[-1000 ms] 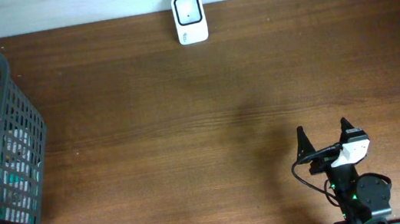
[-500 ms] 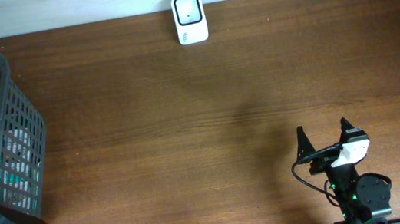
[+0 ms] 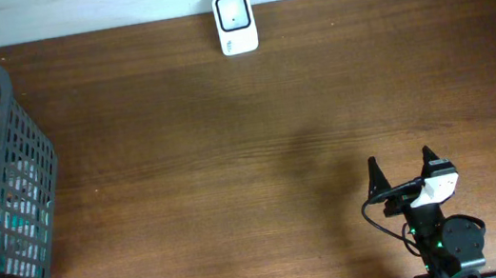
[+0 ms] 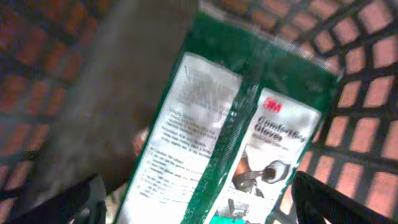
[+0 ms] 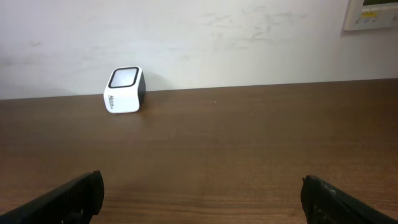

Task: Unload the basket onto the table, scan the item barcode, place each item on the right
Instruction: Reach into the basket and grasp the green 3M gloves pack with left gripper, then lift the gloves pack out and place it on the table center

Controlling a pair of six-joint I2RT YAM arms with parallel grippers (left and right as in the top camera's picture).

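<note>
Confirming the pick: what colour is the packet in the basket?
The packet is green with white printed panels, clearest in the left wrist view.

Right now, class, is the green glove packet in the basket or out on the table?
In the basket: the left wrist view shows the packet lying inside, with grid walls beside it.

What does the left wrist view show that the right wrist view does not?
Only the left wrist view: a green 3M packet lying inside the dark mesh basket. Only the right wrist view: the white scanner standing on the wooden table, close to the pale wall. Both: the camera's own jaws at the lower corners, wide apart and gripping nothing.
</note>
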